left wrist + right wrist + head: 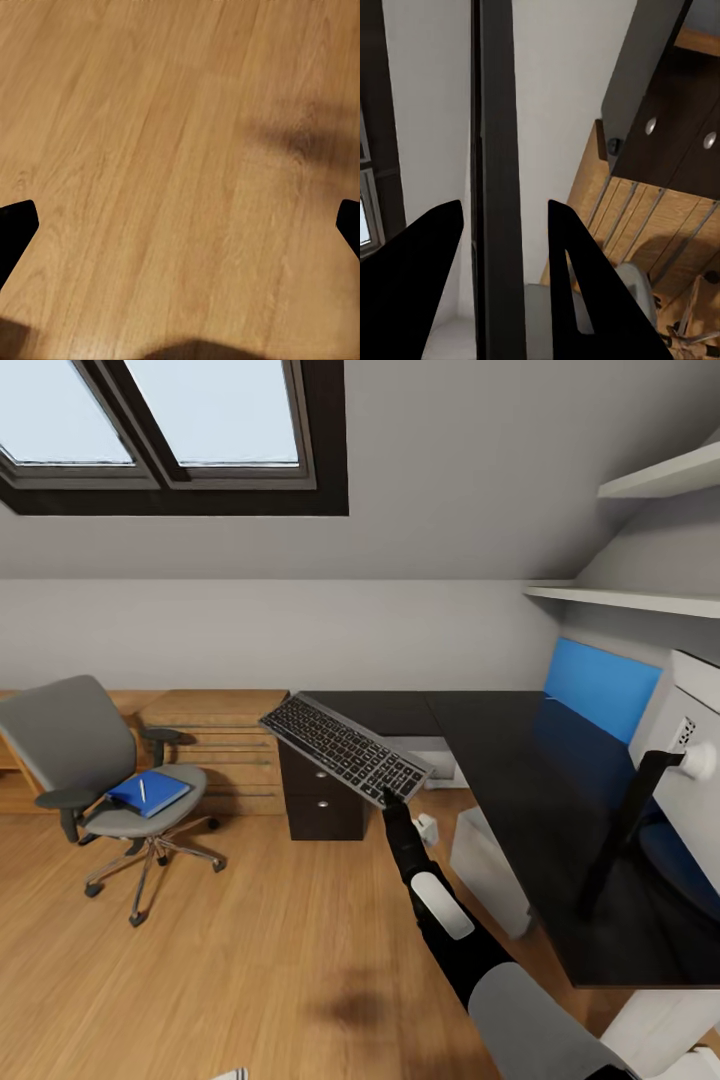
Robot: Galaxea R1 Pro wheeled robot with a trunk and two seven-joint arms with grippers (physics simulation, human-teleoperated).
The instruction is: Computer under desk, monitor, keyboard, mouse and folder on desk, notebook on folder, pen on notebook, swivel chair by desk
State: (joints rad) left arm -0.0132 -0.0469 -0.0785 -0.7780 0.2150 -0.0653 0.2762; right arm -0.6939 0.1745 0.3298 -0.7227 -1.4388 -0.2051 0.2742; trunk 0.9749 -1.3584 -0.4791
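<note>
While the right arm reaches forward from the lower edge of the head view, its right gripper [393, 807] pinches one short end of the keyboard [345, 747] and holds it in the air, tilted, above the wood floor [250, 940] and just left of the desk [520, 780]. Seen from the right wrist, the two black fingers [416, 292] flank the keyboard's thin dark edge [497, 187], closed against it. From the left wrist, the left gripper [180, 225] points down at bare floor planks, its finger tips [15, 225] showing wide apart at the two sides of the frame.

Farther right, the monitor [690, 730] stands on the black desk top with its white back toward the camera, a blue panel [600, 685] along the desk's rear edge. Beyond the keyboard stands a black drawer unit [325, 800] with low light-wood shelving [220, 745] beside it. To the left, well apart from the desk, the swivel chair [90, 760] carries the folder [148, 793] on its seat, with the pen [142, 790] lying on the folder. Skylights [170, 430] sit in the sloped ceiling above.
</note>
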